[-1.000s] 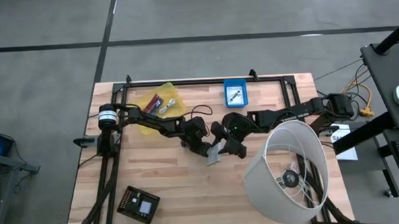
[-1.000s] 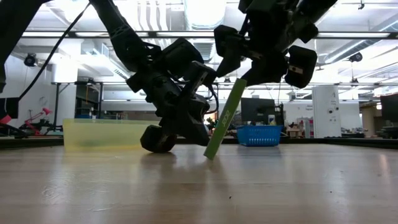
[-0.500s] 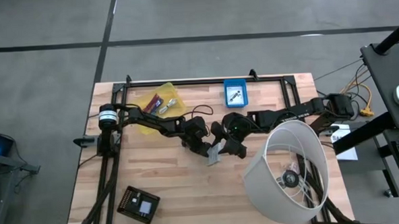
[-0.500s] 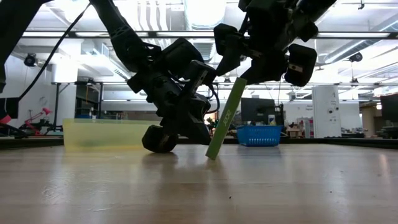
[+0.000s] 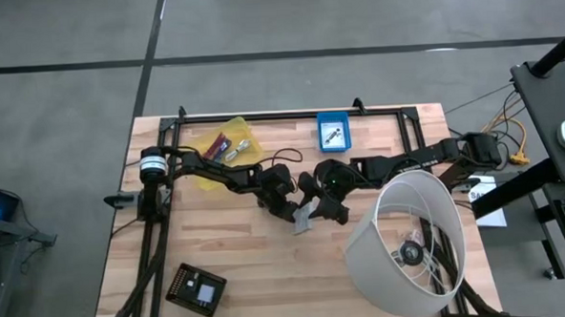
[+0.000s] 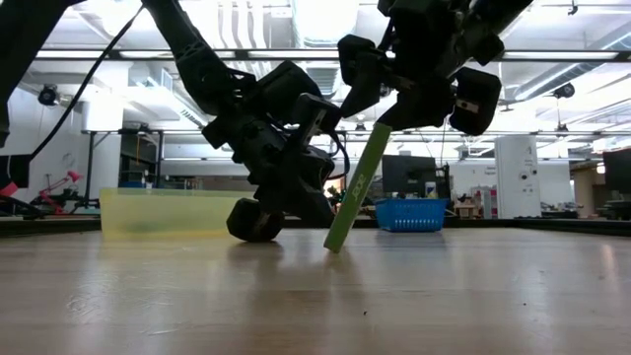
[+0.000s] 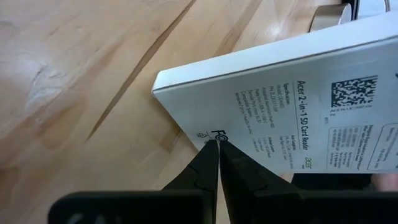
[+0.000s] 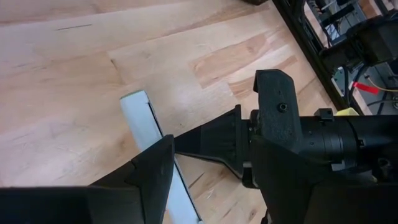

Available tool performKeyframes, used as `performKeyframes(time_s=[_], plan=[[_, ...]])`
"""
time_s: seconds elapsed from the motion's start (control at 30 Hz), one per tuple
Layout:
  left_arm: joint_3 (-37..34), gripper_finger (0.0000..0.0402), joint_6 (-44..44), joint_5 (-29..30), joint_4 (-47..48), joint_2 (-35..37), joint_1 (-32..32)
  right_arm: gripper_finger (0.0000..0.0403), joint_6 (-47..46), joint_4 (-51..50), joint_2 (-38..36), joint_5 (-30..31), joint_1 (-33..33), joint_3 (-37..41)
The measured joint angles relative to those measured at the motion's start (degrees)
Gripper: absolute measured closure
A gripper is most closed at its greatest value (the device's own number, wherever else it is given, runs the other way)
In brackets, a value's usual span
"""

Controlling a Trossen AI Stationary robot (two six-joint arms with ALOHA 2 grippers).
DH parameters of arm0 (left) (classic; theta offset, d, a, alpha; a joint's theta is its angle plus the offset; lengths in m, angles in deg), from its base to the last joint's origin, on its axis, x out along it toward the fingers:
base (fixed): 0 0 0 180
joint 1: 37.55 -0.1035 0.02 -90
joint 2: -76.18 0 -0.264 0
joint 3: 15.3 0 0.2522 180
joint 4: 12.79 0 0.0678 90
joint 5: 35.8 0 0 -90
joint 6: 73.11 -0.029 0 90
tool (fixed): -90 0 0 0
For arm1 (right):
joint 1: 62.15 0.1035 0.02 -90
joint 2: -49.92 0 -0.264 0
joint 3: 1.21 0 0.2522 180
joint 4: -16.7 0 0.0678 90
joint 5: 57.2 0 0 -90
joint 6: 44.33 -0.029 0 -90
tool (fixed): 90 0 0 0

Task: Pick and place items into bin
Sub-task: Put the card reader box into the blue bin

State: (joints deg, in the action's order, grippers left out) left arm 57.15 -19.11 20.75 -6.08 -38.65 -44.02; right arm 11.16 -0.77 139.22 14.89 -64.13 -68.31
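Note:
A white printed packet [image 5: 304, 217] stands tilted on the table between both arms; the low view shows it edge-on as a greenish strip [image 6: 357, 187] with only its lower end [image 6: 335, 243] on the wood. My right gripper [image 6: 389, 120] is open around its upper end. My left gripper [image 7: 216, 144] is shut, low beside the packet on its left side, fingertips against the printed face. A yellow bin [image 5: 223, 147] near the far edge holds several small items. A blue bin [image 5: 334, 130] holds one small item. My left gripper presses its shut fingertips [image 7: 208, 155] against the packet's printed face [image 7: 249, 118], close to the lower corner, coming slanted down from the table's left. My right gripper has the packet's upper end [image 8: 177, 186] between its two fingers from above, slanting down. The packet leans tilted with its lower end on the table.
A big white lampshade [image 5: 415, 243] lies on its side close to the right arm, at the near right. A flat black square device [image 5: 197, 288] sits at the near left. Bare wood lies between the device and the packet.

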Motion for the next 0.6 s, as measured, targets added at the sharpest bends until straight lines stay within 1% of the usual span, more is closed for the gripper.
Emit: performKeyframes(time_s=[0.1,0.43,0.5,0.6], plan=[[-0.06,0.0402,-1.4,0.1,-0.11,0.68,-0.1,0.0202,-0.02,0.27,0.01,-0.12,0.02,0.0],[-1.0,0.0402,-1.98,0.98,-1.05,0.73,-0.17,0.0202,-2.26,0.37,0.07,-0.15,0.02,0.0],[-0.99,0.0402,-1.78,1.39,-1.21,0.95,-0.17,0.0202,-3.19,-1.27,0.07,0.11,-0.04,-0.13],[-0.47,0.0402,-2.06,3.35,-0.57,1.25,0.05,0.0202,-3.18,-7.5,-0.09,1.39,-0.42,-0.44]])
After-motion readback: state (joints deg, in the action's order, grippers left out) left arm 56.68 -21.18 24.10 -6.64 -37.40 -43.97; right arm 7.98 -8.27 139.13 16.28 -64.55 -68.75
